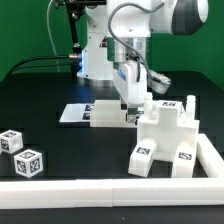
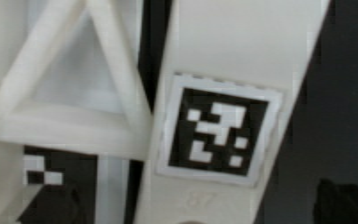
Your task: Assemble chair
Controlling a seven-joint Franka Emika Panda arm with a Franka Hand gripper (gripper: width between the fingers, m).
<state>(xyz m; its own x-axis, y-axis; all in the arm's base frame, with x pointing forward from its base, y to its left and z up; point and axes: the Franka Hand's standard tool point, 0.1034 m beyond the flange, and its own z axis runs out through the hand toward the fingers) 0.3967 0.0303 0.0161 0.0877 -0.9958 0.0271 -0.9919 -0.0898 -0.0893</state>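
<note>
Black table [image 1: 40, 95], tagged cubes [image 1: 20, 150] close together, pegged block [image 1: 165, 125] and rail [image 1: 100, 190] near wide-open fingers [image 1: 127, 97].

Ref: marker board [image 1: 76, 113], laid flat mid-table [image 1: 40, 95]. A flat slab [image 1: 108, 120] is set just beside it, toward the exterior view's right. The gripper [image 1: 128, 100] is positioned over that slab's end farthest from the board. Further right, and in front of the board, the pegged block cluster [image 1: 170, 125] is seated inside the corner of the border rail [image 1: 100, 190]. One cube leg [image 1: 10, 141] and a second cube leg [image 1: 30, 161] are placed near each other, well left of and in front of the board. The robot base [image 1: 95, 55] is located behind the board.
</note>
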